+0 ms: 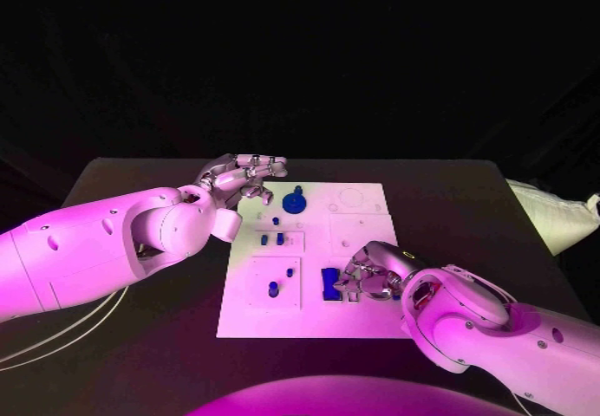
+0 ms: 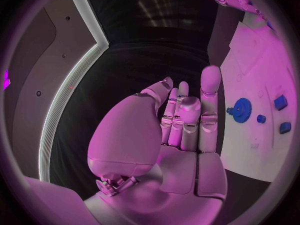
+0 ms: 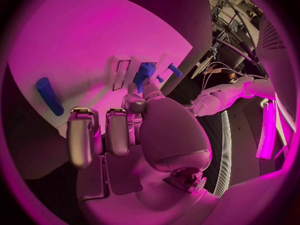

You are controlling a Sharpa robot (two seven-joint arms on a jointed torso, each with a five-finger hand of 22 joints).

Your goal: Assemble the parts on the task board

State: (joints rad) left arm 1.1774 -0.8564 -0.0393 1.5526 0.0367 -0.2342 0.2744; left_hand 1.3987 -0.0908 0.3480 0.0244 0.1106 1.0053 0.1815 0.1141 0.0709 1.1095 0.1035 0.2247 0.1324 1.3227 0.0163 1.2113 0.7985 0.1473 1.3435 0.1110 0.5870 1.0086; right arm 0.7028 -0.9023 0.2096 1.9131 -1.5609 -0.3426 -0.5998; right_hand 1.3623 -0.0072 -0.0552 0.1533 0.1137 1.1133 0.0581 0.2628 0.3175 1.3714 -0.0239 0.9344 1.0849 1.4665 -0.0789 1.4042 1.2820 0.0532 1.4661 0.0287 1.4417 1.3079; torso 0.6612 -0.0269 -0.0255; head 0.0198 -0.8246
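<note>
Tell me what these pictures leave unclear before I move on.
- Head view: right hand covers part of the blue block; contact cannot be told.
- Head view: small blue pegs too small to tell if seated.
- Left wrist view: left hand hides the board's near edge.

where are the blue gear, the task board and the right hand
blue gear point(image 1: 294, 204): head view, on its toothed disc
task board point(image 1: 362, 230): head view, on a bare white patch
right hand point(image 1: 362, 276): head view, on its knuckles
</note>
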